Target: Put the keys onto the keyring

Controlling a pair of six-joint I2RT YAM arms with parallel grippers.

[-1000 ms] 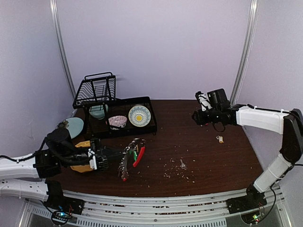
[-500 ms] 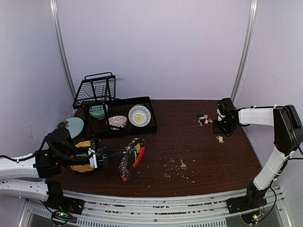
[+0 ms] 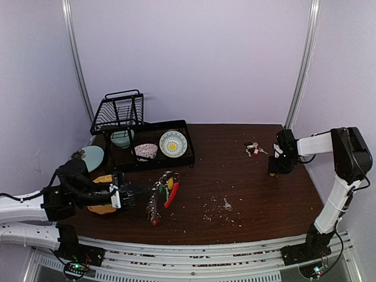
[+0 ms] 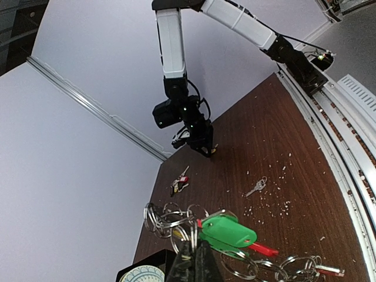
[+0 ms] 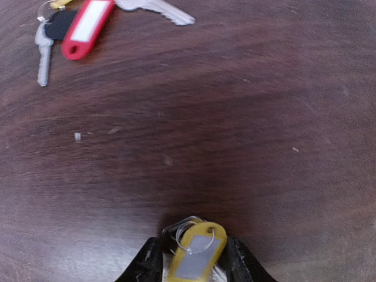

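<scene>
Keyring: the keyring (image 3: 162,197) is at the near left part of the table (image 3: 264,194), just in front of the left gripper (image 3: 134,192); it is a bunch of silver rings and chain.
Red clip: the thick curved red clip (image 3: 173,194) is on the right side of the bunch.
Green tag: in the left wrist view a green tag (image 4: 228,230) sits among the rings, close above the fingertips (image 4: 189,263).
Left gripper: clenched on one ring of the keyring, with the jaws together. Whether the bunch is lifted from the table, I cannot tell.
Yellow-tagged key: the yellow-tagged key (image 5: 197,251) lies flat on the table at the far right side, well apart from the keyring.
Right gripper: the right gripper (image 3: 274,169) is down at the table, released. Its jaws are apart, one at each side of the yellow tag, and a narrow gap shows on the left side of the tag.
Key bunch: a small key bunch (image 3: 252,148) with a red tag (image 5: 88,26) lies near, a little further back and to the left.
Single key: one single key (image 3: 227,204) lies alone near the middle, among pale crumbs (image 3: 211,216).
Dish rack: a black dish rack (image 3: 116,96) stands at the back left and holds a plate (image 3: 173,143).
</scene>
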